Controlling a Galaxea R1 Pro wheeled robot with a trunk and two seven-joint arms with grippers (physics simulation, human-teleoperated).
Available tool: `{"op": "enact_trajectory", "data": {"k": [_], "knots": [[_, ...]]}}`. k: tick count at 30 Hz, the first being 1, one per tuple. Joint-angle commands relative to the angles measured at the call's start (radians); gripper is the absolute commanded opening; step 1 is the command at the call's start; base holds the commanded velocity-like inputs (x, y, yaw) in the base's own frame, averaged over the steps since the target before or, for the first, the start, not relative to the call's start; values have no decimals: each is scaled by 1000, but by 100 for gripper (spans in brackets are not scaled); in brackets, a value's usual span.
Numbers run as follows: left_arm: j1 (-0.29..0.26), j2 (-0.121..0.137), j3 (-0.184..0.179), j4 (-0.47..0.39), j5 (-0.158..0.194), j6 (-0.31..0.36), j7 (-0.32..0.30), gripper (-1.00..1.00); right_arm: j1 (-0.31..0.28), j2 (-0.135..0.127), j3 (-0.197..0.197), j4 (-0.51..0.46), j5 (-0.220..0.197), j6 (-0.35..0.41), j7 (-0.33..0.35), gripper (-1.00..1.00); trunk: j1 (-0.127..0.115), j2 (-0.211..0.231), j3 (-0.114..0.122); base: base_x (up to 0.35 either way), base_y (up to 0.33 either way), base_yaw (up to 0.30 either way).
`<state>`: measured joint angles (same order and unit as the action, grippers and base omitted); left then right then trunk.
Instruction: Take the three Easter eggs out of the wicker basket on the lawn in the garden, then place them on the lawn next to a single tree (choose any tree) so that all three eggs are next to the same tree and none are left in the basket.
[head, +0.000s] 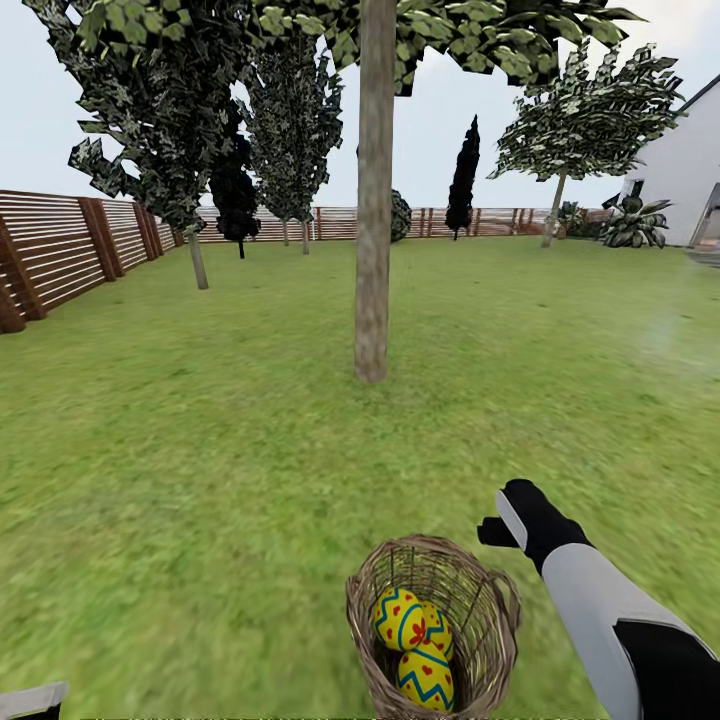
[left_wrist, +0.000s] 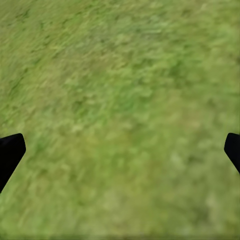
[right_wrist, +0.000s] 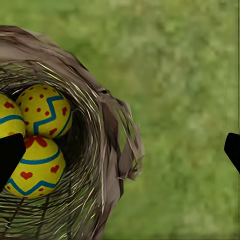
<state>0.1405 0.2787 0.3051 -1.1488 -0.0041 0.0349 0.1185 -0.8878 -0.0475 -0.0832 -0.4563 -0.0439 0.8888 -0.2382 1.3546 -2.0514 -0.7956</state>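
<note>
The wicker basket (head: 497, 592) sits on the lawn (head: 200, 450) right in front of me. Three yellow Easter eggs with blue zigzags and red marks lie in it: one (head: 399, 617), a second (head: 439, 630) and a third (head: 427, 678). My right gripper (head: 500, 515) hovers open just right of the basket and above its rim. In the right wrist view the basket (right_wrist: 107, 130) holds a dotted egg (right_wrist: 44, 110), a heart-marked egg (right_wrist: 35, 167) and part of another egg (right_wrist: 7, 122), and the right gripper (right_wrist: 120, 152) is wide open. My left gripper (left_wrist: 120, 152) is open over bare grass (left_wrist: 120, 90). A thick bare tree trunk (head: 372, 250) stands a few metres ahead.
A brown slat fence (head: 60, 250) runs along the left and the back. Thin-trunked leafy trees (head: 195, 255) and dark cypress-like trees (head: 463, 180) stand farther off. A white house (head: 690, 170) is at the right. Open grass lies between the basket and the trunk.
</note>
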Motion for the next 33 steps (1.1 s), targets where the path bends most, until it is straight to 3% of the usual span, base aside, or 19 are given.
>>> {"op": "enact_trajectory", "data": {"k": [1, 9, 22, 27, 33], "knots": [[0, 0, -1, -2, -1, 4, 4, 100, 0, -3, -3, 1, -6, 4, -5, 100, 4, -8, -4, 0, 0, 0], [0, 0, -3, -1, -1, 2, 4, 100, 0, -28, -3, 42, -9, 4, -2, 100, 35, -64, -29, 0, 0, 0], [0, 0, -3, -2, -2, 6, 4, 100, -1, -31, -1, 57, -10, 8, 4, 100, 35, -64, -29, 0, 0, 0], [1, 0, -3, -2, -2, 5, 4, 100, -2, -31, 1, 57, -10, 9, 5, 100, 54, -99, -45, 0, 0, 0], [0, 0, -3, -2, -3, 5, 4, 100, -28, -32, -1, 57, -10, 9, 5, 100, 54, -99, -45, 0, 0, 0]]}}
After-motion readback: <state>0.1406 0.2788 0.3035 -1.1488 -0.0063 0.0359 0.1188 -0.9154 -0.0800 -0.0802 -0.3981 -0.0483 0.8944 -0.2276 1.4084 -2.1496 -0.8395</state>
